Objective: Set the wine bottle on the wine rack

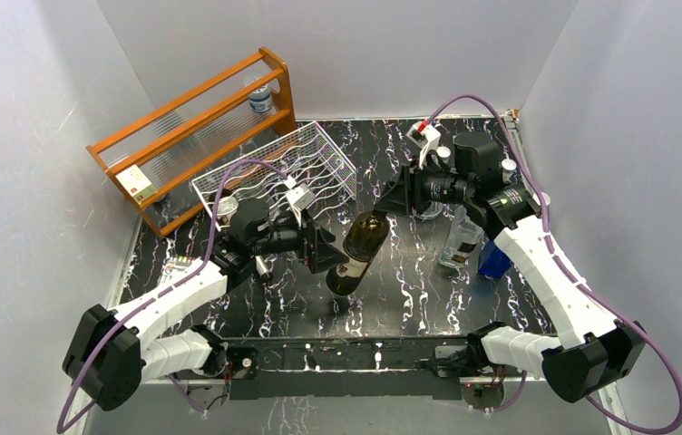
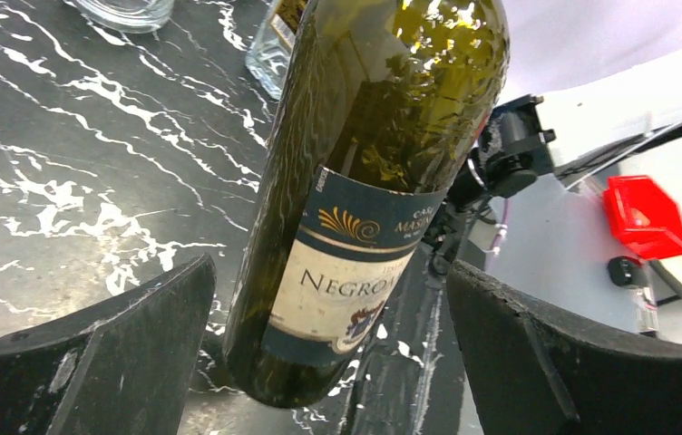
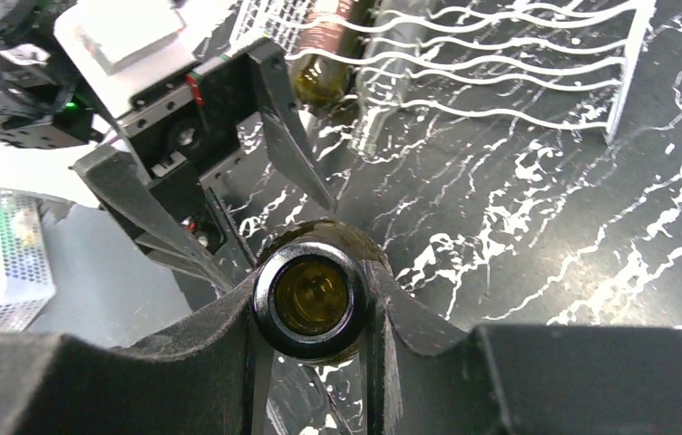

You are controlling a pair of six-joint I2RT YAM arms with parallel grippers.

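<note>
The right pincer (image 3: 312, 317) is clenched tight on the neck of the wine bottle (image 2: 365, 163), just under its round mouth. The left pincer (image 2: 328, 272) is wide open. Its two black fingers (image 2: 111, 353) stand one on each side of the fat part of the bottle. There is a gap on both sides, so they do not touch the glass.

The bottle is dark green with a blue and cream label (image 2: 346, 272). It leans, with the neck up toward the far right and the bottom down toward the near left. The bottom is well above the black tabletop (image 1: 410, 290).

The wine rack (image 1: 333, 154) is farther away and to the left of the bottle. Another dark bottle (image 3: 328, 32) already lies in its wavy wires. Behind the rack stands an orange shelf frame (image 1: 188, 122). To the right there is a clear glass bottle (image 1: 460, 240) and a blue thing (image 1: 494, 261).

I think the wine bottle is heavy, hard and smooth. Glass can slip, and it can break if it drops. The neck is thin and easy to pinch, but the heavy end will want to swing down. A second hold around the fat part by the label would help keep it steady. It should go down softly into a free wavy spot.
</note>
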